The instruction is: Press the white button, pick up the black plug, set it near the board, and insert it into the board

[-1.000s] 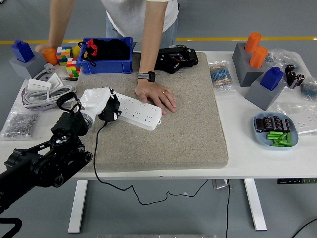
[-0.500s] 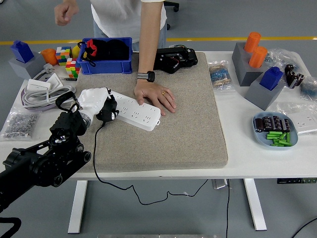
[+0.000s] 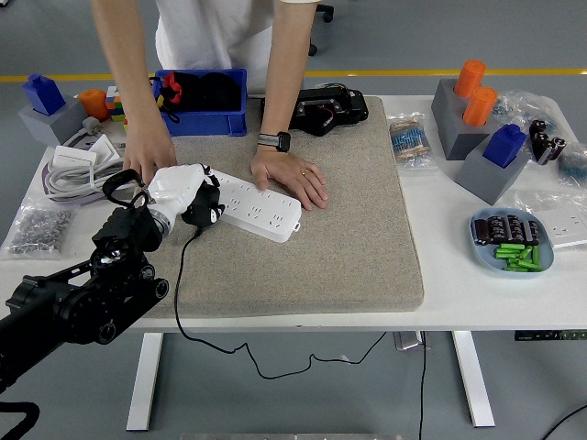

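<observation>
Rightward, a blue dish [image 3: 479, 240] holds green pieces [image 3: 516, 255] and black parts [image 3: 506, 227].

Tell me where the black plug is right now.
In the head view, the black plug is at the left of the grey mat, held in the robot's left hand against the left end of the white power strip.

The left hand's [image 3: 179, 188] white fingers [image 3: 188, 179] cover the strip's [image 3: 261, 206] near end, so any button there is hidden. The plug [image 3: 204, 207] sits half under those fingers; whether its prongs are seated cannot be told. A person's hand [image 3: 151, 156] hides the mat's [image 3: 367, 229] corner behind them.
</observation>
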Robot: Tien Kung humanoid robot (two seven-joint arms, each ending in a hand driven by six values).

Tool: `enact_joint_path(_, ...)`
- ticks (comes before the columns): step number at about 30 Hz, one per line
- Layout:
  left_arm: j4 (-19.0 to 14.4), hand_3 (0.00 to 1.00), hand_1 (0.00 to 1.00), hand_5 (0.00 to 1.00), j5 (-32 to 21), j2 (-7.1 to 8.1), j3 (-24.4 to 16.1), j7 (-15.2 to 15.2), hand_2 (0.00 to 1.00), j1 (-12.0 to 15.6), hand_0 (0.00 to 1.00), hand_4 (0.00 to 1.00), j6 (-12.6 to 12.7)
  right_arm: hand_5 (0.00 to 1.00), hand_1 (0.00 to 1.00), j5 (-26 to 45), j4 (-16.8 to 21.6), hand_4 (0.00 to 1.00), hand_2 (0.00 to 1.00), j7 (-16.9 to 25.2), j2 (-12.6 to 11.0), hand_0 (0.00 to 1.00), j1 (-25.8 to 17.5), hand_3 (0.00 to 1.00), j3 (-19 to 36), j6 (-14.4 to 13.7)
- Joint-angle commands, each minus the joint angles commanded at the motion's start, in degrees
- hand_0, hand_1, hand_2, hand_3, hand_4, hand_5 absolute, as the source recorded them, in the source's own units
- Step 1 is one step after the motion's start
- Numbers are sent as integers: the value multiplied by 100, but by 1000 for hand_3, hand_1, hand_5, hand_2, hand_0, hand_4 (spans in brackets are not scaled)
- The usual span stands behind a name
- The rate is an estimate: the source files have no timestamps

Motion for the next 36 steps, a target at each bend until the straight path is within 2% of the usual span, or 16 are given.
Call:
enact_joint_path(5, -8, 997, 961, 459, -1, -2, -26, -42, 969, -4, 906, 989, 39, 347, 622, -3, 2, 639, 633, 1, 0, 704, 7, 612, 6, -1)
enact_joint_path(6, -10, 998, 998, 572, -4, 1, -26, -46, 998, -6, 946, 998, 45, 347, 622, -1, 6, 639, 633, 2, 0, 704, 9, 612, 5, 0)
enact_joint_path(10, -16, 998, 998, 572, 9, 7, -43, -60, 998, -9, 946, 998, 67, 347, 622, -4, 7, 639, 633, 3, 1, 704, 10, 612, 16, -1)
enact_joint_path(11, -22, 998, 998, 613, 17, 8, -48, -56, 998, -11, 959, 998, 65, 348, 622, -2, 7, 638, 632, 2, 1, 703, 10, 612, 16, 0)
enact_joint_path(26, -75, 998, 998, 612, 35, 64, -65, -82, 998, -13, 961, 998, 24, 347, 622, -4, 2, 638, 631, 0, 2, 702, -4, 611, 11, 1)
enact_joint_path(30, -93, 998, 998, 601, 85, 118, -115, -184, 998, -22, 965, 998, 74, 347, 622, -6, 6, 638, 631, 3, 0, 702, 5, 611, 15, -1)
enact_joint_path(36, -297, 998, 998, 592, 158, 233, -259, -251, 998, -9, 974, 998, 152, 346, 621, -9, 8, 638, 633, 2, 2, 703, 6, 611, 34, 0)
